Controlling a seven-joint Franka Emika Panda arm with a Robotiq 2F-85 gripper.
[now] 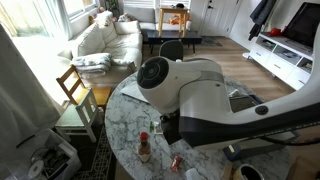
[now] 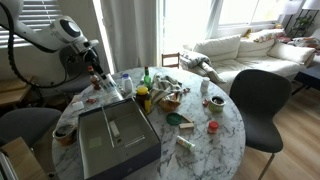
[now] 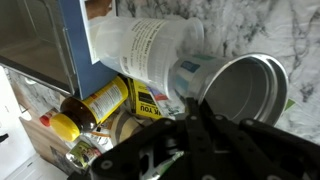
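**Claw holding a tin hung over a toppled tub on a crowded marble table**

In the wrist view, the claw (image 3: 195,125) sat low in the frame with its dark fingers drawn nearly together and the rim of a metal tin caught between them. Just beyond its tips lay a clear plastic tub (image 3: 150,48), tipped on its side with its mouth toward the claw. A white label wrapped the tub, carrying blocks of fine print too small to read. Whether the fingertips touched the tub could not be told.

The metal tin (image 3: 245,92) was just beside the tub, its open mouth facing the camera.

On the opposite side of the tub stood a yellow-capped brown bottle (image 3: 100,105) whose label bore dark lettering, blurred beyond reading. A yellow-and-black label (image 3: 150,100) on another package showed between the bottle and the claw, and no brand could be made out there either.

The other things rested on a marble table (image 3: 270,25). In an exterior view, the arm (image 2: 70,32) reached down over the table's far edge. A gray box (image 2: 115,140) filled the near side, a black chair (image 2: 258,100) stood at the rim, and a pale sofa (image 2: 240,48) sat by the windows behind.
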